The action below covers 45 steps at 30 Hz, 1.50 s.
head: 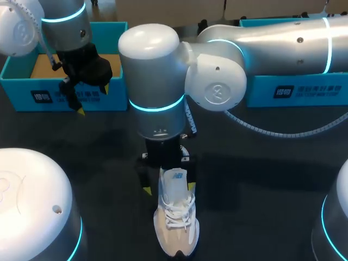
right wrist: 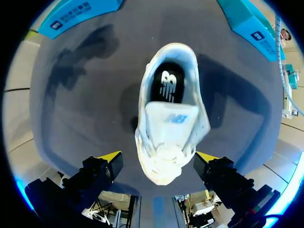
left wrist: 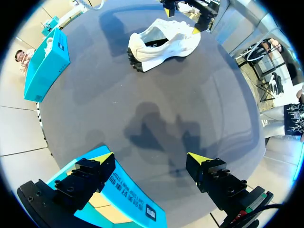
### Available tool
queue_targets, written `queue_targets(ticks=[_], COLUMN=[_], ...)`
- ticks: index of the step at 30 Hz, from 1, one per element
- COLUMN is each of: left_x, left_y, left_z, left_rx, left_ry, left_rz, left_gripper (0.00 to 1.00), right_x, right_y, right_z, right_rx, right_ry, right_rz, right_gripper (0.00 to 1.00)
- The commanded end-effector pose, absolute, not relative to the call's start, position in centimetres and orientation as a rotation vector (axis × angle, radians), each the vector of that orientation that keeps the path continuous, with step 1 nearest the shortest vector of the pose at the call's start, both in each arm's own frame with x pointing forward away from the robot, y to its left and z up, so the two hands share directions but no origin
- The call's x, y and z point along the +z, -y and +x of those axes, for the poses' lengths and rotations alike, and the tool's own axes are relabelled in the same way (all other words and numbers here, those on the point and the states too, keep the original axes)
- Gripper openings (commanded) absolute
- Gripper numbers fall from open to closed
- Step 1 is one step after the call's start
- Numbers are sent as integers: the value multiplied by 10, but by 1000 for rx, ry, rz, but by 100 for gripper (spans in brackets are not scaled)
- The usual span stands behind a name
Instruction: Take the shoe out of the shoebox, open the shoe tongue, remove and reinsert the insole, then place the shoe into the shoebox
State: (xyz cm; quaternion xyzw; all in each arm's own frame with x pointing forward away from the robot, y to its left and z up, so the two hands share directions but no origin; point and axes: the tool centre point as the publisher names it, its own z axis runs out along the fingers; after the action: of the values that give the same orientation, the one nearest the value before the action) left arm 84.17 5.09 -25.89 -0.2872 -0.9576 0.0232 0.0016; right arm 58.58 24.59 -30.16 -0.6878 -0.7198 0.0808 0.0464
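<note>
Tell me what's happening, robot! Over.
Left gripper open, over box edge. Right gripper open, straddling shoe. Shoe upright on table. Nothing in the way.

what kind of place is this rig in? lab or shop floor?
Probably a robotics lab bench: left arm and right arm over a dark table, with a white sneaker and teal shoeboxes.

A logo is seen on the insole [right wrist: 167, 86] and on the tongue [right wrist: 175, 117] of the shoe [right wrist: 164, 168]; small print is carried by the left shoebox [head: 81, 99] and the right shoebox [head: 315, 89], unreadable
</note>
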Motion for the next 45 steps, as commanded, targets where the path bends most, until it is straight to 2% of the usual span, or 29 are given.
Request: queue_targets(ticks=[1, 5, 14, 22, 35, 45], left_x=[-259, -259, -259, -259, -259, -259], left_y=[-51, -51, -51, -51, -51, -51], left_z=[842, 842, 842, 842, 842, 842], left_rx=[70, 70, 70, 70, 70, 70], left_ry=[3005, 3005, 3005, 3005, 3005, 3005], left_rz=[-902, -902, -902, -902, -902, -902], left_gripper=[100, 100, 100, 100, 100, 100], right_x=[-289, -282, -291, -308, -342, -306], right_y=[-253, -259, -254, -236, -222, -226], right_z=[565, 564, 579, 593, 623, 622], right_rx=[185, 180, 238, 214, 150, 179], right_ry=[2122, 2147, 2213, 2259, 2259, 2320], right_rz=[-2266, -2266, -2275, -2277, -2221, -2267], right_gripper=[49, 41, 35, 36, 31, 31])
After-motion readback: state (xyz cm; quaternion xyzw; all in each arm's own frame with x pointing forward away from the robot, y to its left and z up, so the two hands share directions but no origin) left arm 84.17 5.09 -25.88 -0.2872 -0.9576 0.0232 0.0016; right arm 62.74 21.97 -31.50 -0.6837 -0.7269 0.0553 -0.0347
